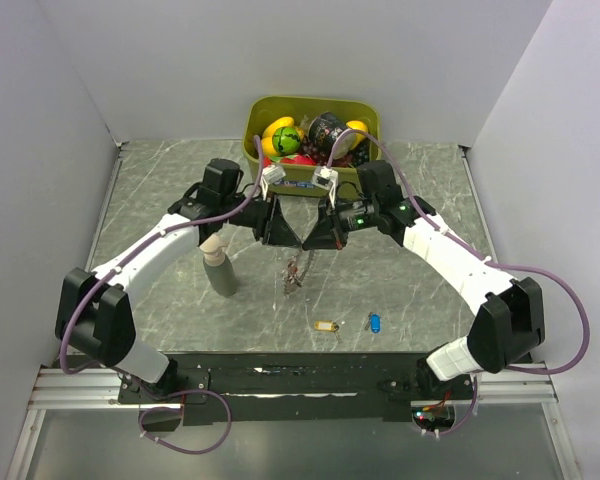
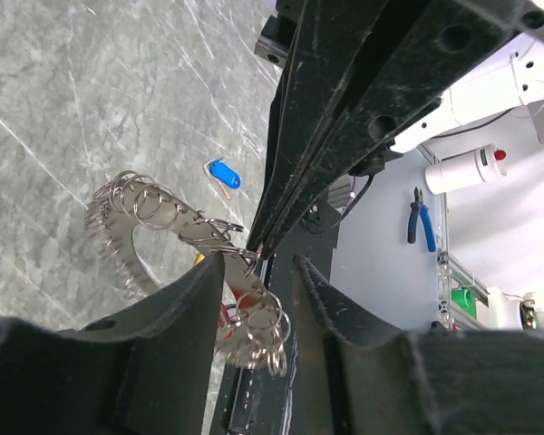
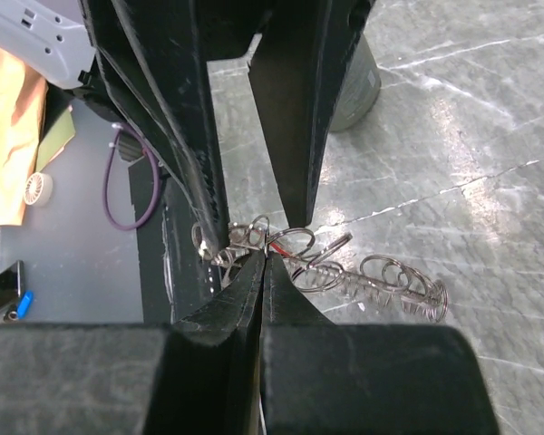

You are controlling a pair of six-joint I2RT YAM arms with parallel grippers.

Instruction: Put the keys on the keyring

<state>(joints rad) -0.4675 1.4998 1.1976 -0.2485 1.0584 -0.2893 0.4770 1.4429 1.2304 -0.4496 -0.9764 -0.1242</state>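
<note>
With right gripper (image 3: 263, 258) jaws pinched shut on the keyring (image 2: 136, 204) and left gripper (image 2: 261, 272) jaws half open astride it, close your left squarely on one ring, no tugging.

The left gripper (image 1: 296, 240) and right gripper (image 1: 308, 242) meet mid-table with the keyring (image 1: 293, 272) hanging under them, so this way is blocked. A grey bottle (image 1: 220, 272) stands below the left arm (image 1: 160, 245). A bin (image 1: 252, 142) closes the far edge. The table (image 1: 150, 180) is open at far left.
</note>
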